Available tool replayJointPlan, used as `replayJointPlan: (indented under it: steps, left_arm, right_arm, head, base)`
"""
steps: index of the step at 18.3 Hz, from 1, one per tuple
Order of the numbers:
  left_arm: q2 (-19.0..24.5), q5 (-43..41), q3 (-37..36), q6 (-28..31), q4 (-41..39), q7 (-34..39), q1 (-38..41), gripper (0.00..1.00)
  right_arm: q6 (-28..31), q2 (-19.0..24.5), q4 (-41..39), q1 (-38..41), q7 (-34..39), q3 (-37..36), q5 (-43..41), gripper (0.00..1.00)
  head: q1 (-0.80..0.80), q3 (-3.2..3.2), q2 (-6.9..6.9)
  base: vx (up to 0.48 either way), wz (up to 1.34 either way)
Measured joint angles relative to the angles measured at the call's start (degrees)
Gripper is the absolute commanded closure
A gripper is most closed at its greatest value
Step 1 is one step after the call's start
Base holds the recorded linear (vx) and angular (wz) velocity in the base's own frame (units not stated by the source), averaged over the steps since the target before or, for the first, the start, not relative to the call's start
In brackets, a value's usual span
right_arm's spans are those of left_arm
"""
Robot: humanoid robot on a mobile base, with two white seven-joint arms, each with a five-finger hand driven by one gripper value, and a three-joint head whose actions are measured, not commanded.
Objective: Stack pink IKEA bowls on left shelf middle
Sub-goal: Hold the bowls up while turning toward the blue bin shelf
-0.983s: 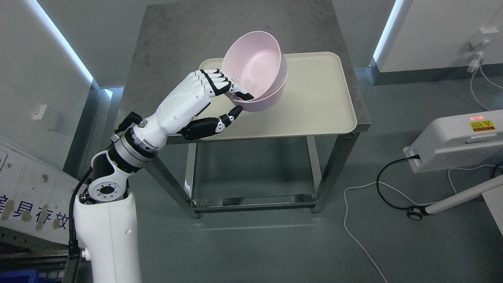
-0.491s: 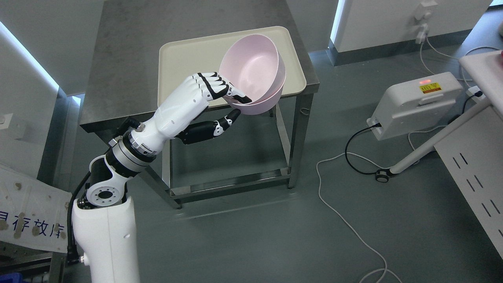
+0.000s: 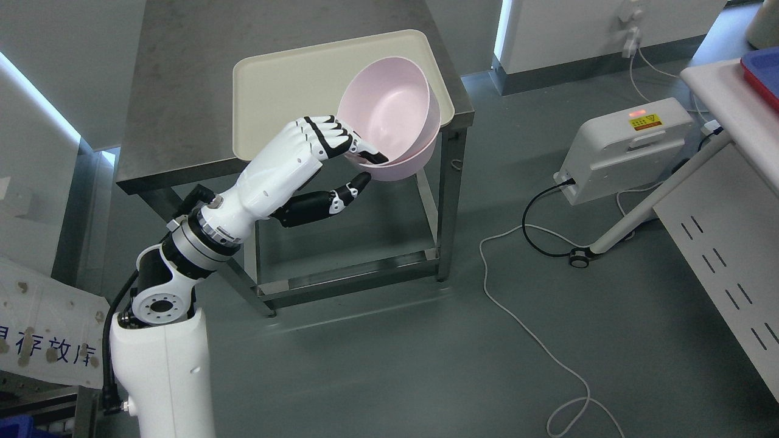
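My left hand [image 3: 356, 161] is shut on the near rim of pink bowls [image 3: 392, 115], two nested one inside the other. The fingers hook over the rim and the thumb [image 3: 347, 188] presses from below. The bowls are held tilted in the air, above the right front corner of a cream tray [image 3: 274, 97] on a steel table [image 3: 176, 91]. My right arm is out of view.
A white box with a red light [image 3: 627, 146] stands on the floor at the right, with black and white cables [image 3: 523, 231] trailing from it. A white table [image 3: 724, 182] with a blue tray [image 3: 764, 70] is at the far right. A printed sign [image 3: 42, 340] leans at the lower left.
The whole picture has shifted left, so the camera has turned right. The left hand keeps hold of the bowls in the same pose; the white table at the right has come into view.
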Motion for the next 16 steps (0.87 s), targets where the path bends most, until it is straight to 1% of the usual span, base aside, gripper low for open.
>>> replayJointPlan:
  steps: [7,11,16]
  left_arm:
    - [0.00,0.14,0.12,0.07,-0.23,0.10,0.15,0.91]
    - [0.00,0.29,0.20,0.13,-0.31,0.24,0.17,0.91]
    - [0.00,0.40,0.26,0.15,-0.36,0.63,0.21,0.91]
  right_arm:
    - [0.00,0.00,0.00,0.00,0.20,0.00,0.00,0.00]
    - [0.00,0.00,0.00,0.01,-0.06,0.00,0.00,0.00]
    - [0.00,0.00,0.00,0.01,-0.10,0.00,0.00,0.00]
  head:
    - [0.00,0.00,0.00]
    - [0.00,0.00,0.00]
    - [0.00,0.00,0.00]
  base:
    - [-0.114,-0.02]
    - [-0.180,-0.02]
    - [-0.219,0.22]
